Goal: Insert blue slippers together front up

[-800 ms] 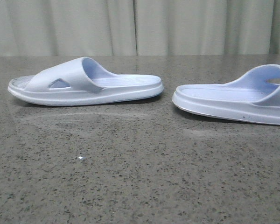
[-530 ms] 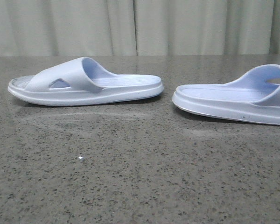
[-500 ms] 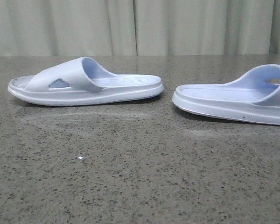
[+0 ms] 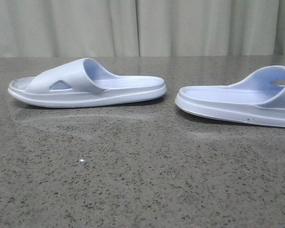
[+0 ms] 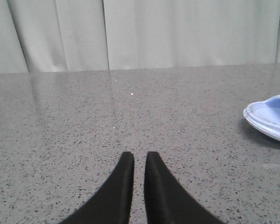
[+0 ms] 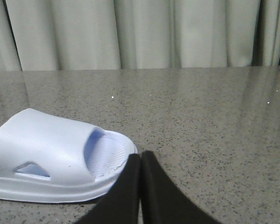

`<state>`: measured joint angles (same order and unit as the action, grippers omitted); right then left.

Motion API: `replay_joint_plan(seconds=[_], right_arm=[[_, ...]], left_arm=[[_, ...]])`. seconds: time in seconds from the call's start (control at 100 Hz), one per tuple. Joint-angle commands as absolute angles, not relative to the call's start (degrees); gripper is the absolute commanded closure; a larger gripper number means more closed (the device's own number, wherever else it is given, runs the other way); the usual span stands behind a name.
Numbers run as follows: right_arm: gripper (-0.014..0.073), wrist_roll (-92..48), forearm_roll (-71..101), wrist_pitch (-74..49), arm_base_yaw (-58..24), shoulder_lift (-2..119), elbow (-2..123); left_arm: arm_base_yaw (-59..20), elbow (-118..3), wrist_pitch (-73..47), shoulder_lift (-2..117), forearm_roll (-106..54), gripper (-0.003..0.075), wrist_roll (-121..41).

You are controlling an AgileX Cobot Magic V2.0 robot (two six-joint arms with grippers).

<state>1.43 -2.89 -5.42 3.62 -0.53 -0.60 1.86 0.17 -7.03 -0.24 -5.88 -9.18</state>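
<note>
While both jaws sit together empty, blue slippers lie apart on the table.

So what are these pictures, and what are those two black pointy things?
Those black points are a robot's pinchers, called grippers. The robot has two arms, each with a small camera on its wrist. One picture shows the left gripper, nearly closed with a thin gap. Another shows the right gripper, closed. Both hold nothing. The wide picture comes from a camera looking forward over the speckled grey table. On it lie two pale blue slippers, soles down and apart: the left slipper and the right slipper, partly cut off at the edge. Curtains hang behind.
</note>
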Motion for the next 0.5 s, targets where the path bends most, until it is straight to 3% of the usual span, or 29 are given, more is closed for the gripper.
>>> replay_joint_plan(seconds=[0.0, 0.25, 0.49], right_arm=[[0.0673, 1.12, -3.47, -0.53, 3.94, -1.73, -1.79], [0.0673, 1.12, -1.45, 0.0, 3.94, -1.73, -1.79], [0.0673, 1.12, 5.21, 1.97, 3.94, -1.73, -1.79]], left_arm=[[2.01, 0.72, -2.19, -1.91, -6.3, 0.0705, -8.6], [2.01, 0.62, -1.22, -1.91, -8.83, 0.0705, -8.6], [2.01, 0.62, -0.97, -1.91, -23.93, 0.0705, -8.6]])
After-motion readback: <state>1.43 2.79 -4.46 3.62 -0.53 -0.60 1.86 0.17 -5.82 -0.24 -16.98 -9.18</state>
